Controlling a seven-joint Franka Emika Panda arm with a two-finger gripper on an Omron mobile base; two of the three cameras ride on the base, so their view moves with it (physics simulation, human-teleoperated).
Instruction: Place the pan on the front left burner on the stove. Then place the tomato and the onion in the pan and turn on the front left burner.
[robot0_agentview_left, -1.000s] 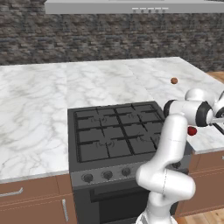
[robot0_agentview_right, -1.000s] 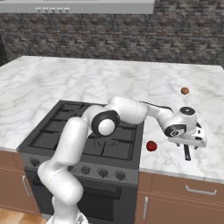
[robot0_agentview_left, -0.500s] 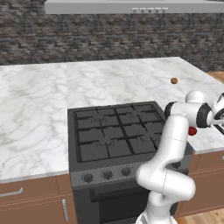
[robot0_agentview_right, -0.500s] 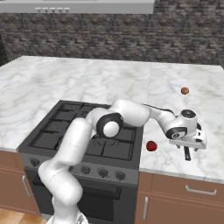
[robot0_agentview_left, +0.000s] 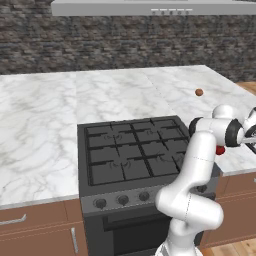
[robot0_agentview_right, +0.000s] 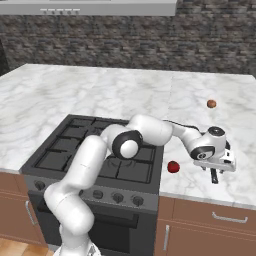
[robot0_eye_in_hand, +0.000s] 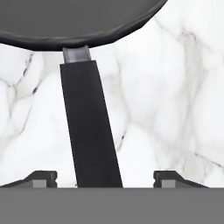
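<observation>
We are reaching far out to the right of the stove, with the arm stretched low over the marble counter near its front edge. In the hand view our gripper is hanging just above the pan, looking down on its straight dark handle. The handle is running up between our two fingertips, which are standing well apart on either side of it with marble showing in the gaps, so the jaws are standing wide and touching nothing. The pan's dark round body is lying at the top of that view, flat on the white marble.

In the right base view we are seeing the hand over the counter to the right of the stove, and a short piece of the dark handle is poking out below it toward the near edge; the hand is covering the pan's body there. The tomato is sitting on the marble just right of the stove, between the stove's edge and our hand, near but apart from both. The onion is resting farther back on the counter, well apart from the tomato and the pan.

The front left burner is lying bare, like the other grates, and the knobs are lining the stove's front below it.
</observation>
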